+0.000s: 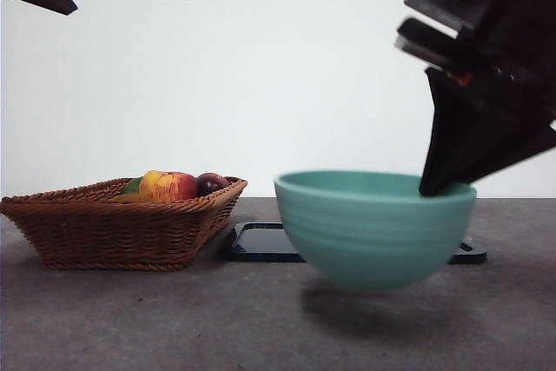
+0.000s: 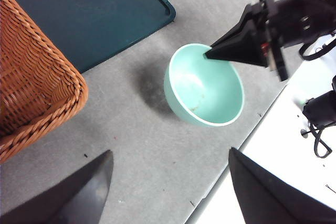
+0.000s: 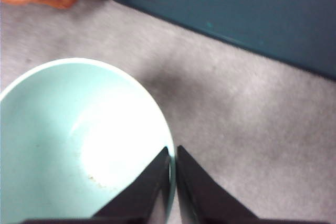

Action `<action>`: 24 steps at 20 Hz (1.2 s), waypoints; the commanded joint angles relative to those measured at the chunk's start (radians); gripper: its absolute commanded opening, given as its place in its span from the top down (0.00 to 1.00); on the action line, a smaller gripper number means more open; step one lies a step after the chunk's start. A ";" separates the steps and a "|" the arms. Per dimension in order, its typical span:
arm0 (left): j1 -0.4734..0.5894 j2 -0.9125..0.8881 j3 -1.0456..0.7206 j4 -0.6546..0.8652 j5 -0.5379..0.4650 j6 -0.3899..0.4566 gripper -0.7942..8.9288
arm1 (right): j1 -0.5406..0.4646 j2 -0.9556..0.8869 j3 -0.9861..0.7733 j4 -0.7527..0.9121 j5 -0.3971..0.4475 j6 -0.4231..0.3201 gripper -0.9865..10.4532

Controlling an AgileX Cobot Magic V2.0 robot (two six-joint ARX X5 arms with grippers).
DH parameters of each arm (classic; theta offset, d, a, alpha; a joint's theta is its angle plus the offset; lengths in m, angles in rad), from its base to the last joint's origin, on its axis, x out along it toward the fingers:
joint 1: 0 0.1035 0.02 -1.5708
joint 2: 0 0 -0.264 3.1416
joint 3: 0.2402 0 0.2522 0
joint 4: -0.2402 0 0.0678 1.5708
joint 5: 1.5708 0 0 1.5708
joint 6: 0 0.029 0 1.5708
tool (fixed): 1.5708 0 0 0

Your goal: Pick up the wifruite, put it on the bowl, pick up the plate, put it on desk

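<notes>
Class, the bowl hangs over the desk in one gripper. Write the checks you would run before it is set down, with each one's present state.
1. Right gripper shut on the teal bowl's rim: ok.
2. Bowl off the desk, shadow beneath: ok.
3. Bowl level: ok.
4. Bowl empty, no fruit inside: ok.
5. Bowl clear of the dark tray and wicker basket: ok.
6. Left gripper open, away from the bowl: ok.

Smooth glazed ceramic bowl (image 1: 375, 228), rough woven wicker basket (image 1: 113, 228), matte mottled desk (image 1: 174, 319).
</notes>
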 commanded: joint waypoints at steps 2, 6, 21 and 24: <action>-0.005 0.006 0.011 0.011 0.008 0.012 0.56 | 0.008 0.026 -0.021 0.056 0.022 0.025 0.90; -0.005 0.006 0.011 0.011 0.008 0.012 0.56 | 0.014 0.101 -0.022 0.106 0.024 0.035 0.90; -0.005 0.006 0.011 0.011 0.008 0.012 0.56 | 0.031 0.094 -0.012 0.114 0.049 0.043 0.74; -0.005 0.006 0.011 0.011 0.008 0.012 0.56 | 0.031 0.015 0.018 0.079 0.049 0.042 0.74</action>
